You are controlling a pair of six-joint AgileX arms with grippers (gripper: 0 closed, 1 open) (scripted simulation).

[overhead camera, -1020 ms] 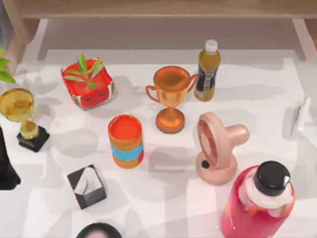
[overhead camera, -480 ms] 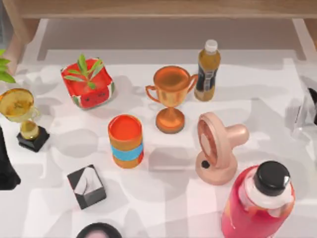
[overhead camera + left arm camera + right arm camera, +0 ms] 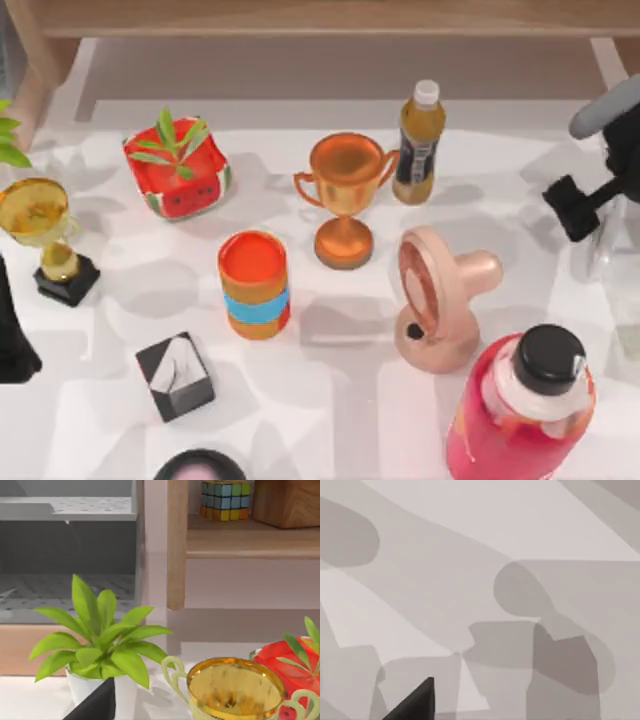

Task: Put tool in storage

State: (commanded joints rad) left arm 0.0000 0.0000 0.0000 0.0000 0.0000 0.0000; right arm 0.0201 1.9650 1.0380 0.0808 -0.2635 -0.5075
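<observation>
Top view: our right gripper (image 3: 578, 205) hangs at the table's (image 3: 330, 400) right edge, right over the slim white tool (image 3: 600, 252) lying flat there, well apart from the amber bottle (image 3: 418, 142), and we cannot tell whether it grasps the tool, while our left arm (image 3: 12, 335) sits parked at the left edge. Left wrist view: we see a leafy potted plant (image 3: 100, 635), a gold trophy cup (image 3: 235, 687) and a colour cube (image 3: 225, 499) on a wooden shelf (image 3: 250, 540). Right wrist view: we see bare shadowed tabletop (image 3: 470, 540)
</observation>
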